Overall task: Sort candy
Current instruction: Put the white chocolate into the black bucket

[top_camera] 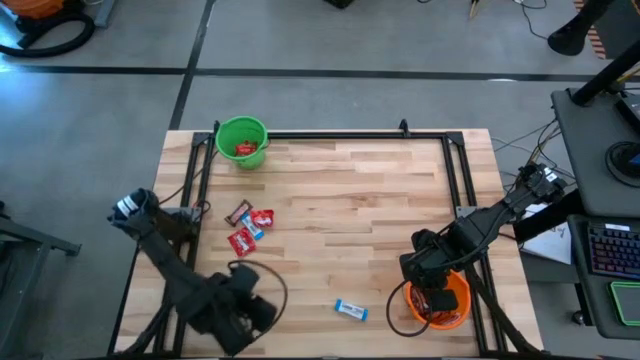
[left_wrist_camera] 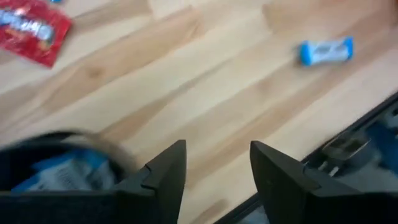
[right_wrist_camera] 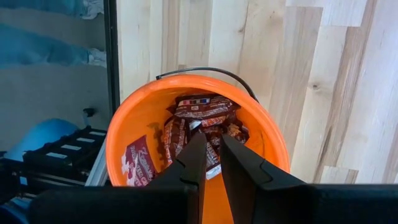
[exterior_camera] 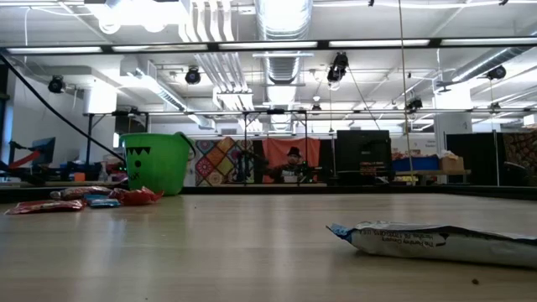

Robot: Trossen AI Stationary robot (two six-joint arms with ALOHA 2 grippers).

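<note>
My left gripper (left_wrist_camera: pixel 214 169) hangs open and empty over bare wood at the table's near left (top_camera: pixel 258 308), beside a black bucket (left_wrist_camera: pixel 56 168) with blue-and-white packets in it. A lone blue-and-white candy (top_camera: pixel 350 310) (left_wrist_camera: pixel 326 51) lies flat to its right. A cluster of red, blue-and-white and brown candy (top_camera: pixel 250 226) lies farther back. The green bucket (top_camera: pixel 241 142) holds red packets. My right gripper (right_wrist_camera: pixel 210 149) hovers above the orange bucket (right_wrist_camera: pixel 134 124), which is filled with dark brown bars (right_wrist_camera: pixel 202 112). Its fingers are nearly together with nothing between them.
A black metal frame (top_camera: pixel 330 135) runs along the table's far edge and both sides. The wood between the candy cluster and the orange bucket (top_camera: pixel 440 300) is bare except for the lone blue-and-white candy. In the low view the lone packet (exterior_camera: pixel 436 239) lies near, and the green bucket (exterior_camera: pixel 155 164) stands far left.
</note>
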